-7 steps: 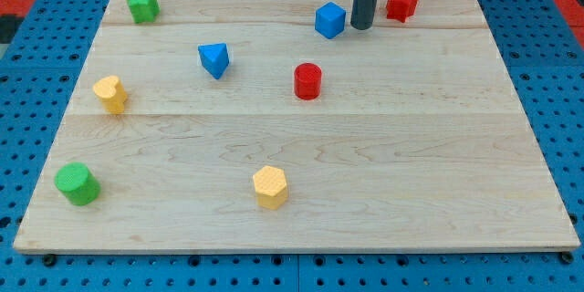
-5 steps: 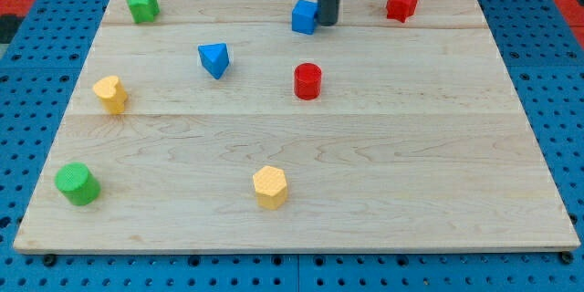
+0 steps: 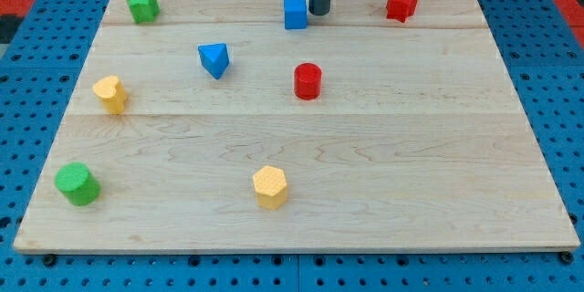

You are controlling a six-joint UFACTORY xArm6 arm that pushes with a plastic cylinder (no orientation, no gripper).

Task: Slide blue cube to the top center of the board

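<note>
The blue cube (image 3: 295,13) sits near the top edge of the wooden board (image 3: 383,164), about at its middle. My tip (image 3: 319,13) stands just to the right of the cube, close to its right face or touching it; I cannot tell which. The dark rod rises out of the view's top.
A blue triangular block (image 3: 213,58) lies left of centre and a red cylinder (image 3: 307,81) at centre. A red star-like block (image 3: 401,4) is at top right, a green block (image 3: 141,5) at top left. A yellow heart block (image 3: 110,94), a green cylinder (image 3: 77,183) and a yellow hexagon (image 3: 270,187) lie lower.
My tip has moved left and slightly up along the top of the board, pushing the blue cube left and a little up. The other blocks have not moved.
</note>
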